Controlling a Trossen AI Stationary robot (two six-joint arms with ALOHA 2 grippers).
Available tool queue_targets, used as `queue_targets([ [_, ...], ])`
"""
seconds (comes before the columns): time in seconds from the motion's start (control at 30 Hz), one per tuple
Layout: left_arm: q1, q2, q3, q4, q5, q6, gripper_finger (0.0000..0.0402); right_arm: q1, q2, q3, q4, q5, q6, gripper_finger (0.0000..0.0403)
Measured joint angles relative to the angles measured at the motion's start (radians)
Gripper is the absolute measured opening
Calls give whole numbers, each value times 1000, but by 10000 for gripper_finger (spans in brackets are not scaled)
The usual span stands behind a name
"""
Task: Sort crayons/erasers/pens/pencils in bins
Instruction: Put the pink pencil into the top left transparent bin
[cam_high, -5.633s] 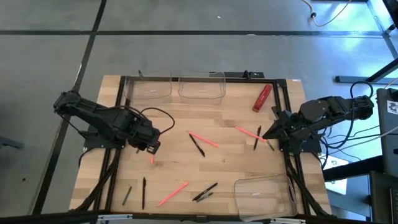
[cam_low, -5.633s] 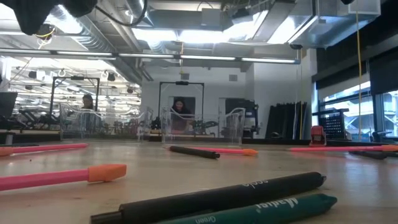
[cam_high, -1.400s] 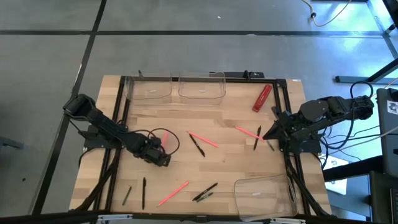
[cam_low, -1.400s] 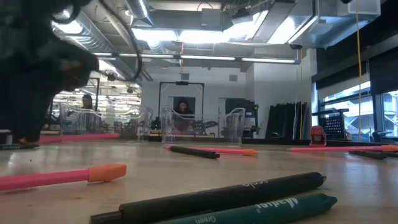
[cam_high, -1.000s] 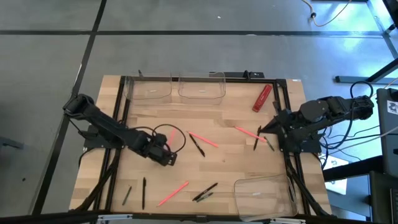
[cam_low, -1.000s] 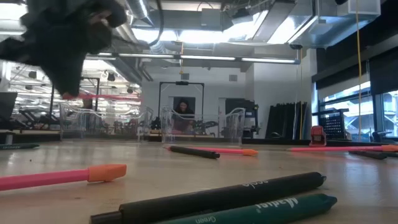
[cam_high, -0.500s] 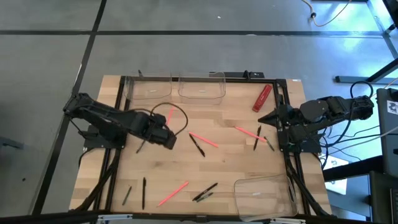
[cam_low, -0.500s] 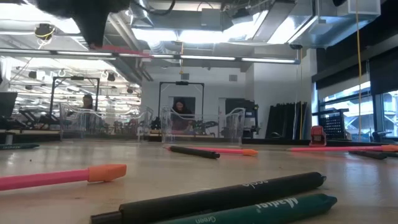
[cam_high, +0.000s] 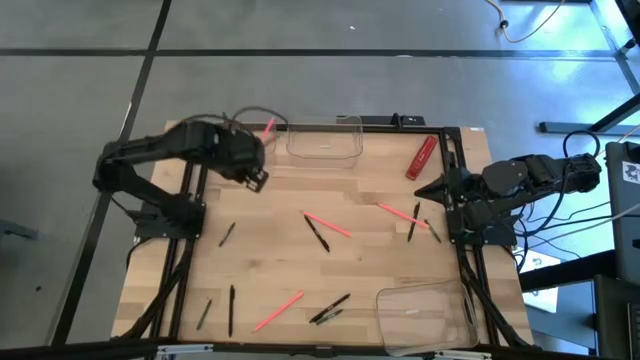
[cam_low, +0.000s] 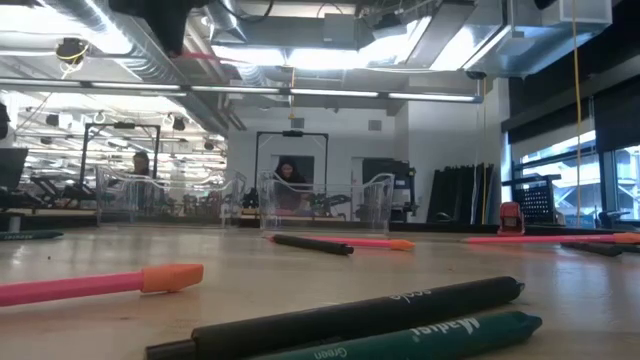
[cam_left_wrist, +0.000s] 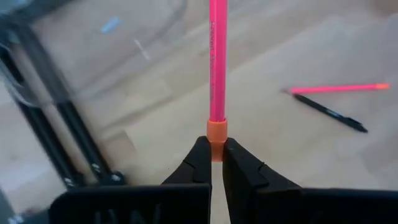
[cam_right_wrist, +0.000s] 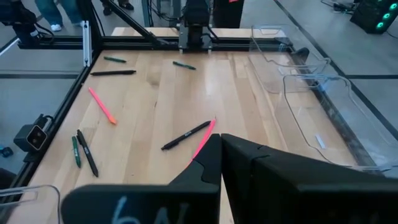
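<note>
One pink pencil (cam_left_wrist: 217, 68) is clamped at its orange collar by the left end effector (cam_high: 254, 172), raised beside the far-left bin (cam_high: 228, 148) for release; right end effector (cam_high: 428, 190), closed empty, waits at the counter (cam_high: 360, 260) edge

Even, bright overhead light covers the pale wooden table (cam_high: 360, 260) in the high view, with only faint, soft shadows under the scattered sticks. In the low view, long ceiling light strips (cam_low: 330, 55) glare white and bleach the centre of the ceiling. The nearest black pen with white lettering (cam_low: 340, 318) is slightly soft, and the far room is hazy. In the left wrist view, the clear plastic tub (cam_left_wrist: 93, 56) smears with motion blur.
</note>
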Motion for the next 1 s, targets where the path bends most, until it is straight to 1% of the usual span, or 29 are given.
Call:
queue_targets([
  [0.17, 173, -11, 0, 2, 7, 212, 6, 0, 11, 0, 1, 0, -2, 6],
  [0.33, 336, -8, 0, 2, 60, 457, 7, 0, 15, -1, 1, 1, -4, 6],
  [0.47, 429, -8, 0, 2, 67, 661, 8, 0, 15, -1, 1, 8, -6, 6],
  [0.57, 483, -8, 0, 2, 89, 783, 8, 0, 15, -1, 1, 57, -7, 6],
  [0.67, 522, -8, -21, 3, 93, 848, 8, 0, 16, -1, 0, 118, -8, 6],
  [0.77, 547, -8, -84, 2, 93, 866, 8, 0, 19, -1, 0, 161, -8, 6],
  [0.87, 570, -8, -167, 6, 76, 867, 8, 0, 21, -1, 0, 174, -9, 6],
  [1.0, 599, -8, -281, 45, 11, 856, 8, 0, 21, -1, 0, 174, -12, 6],
])
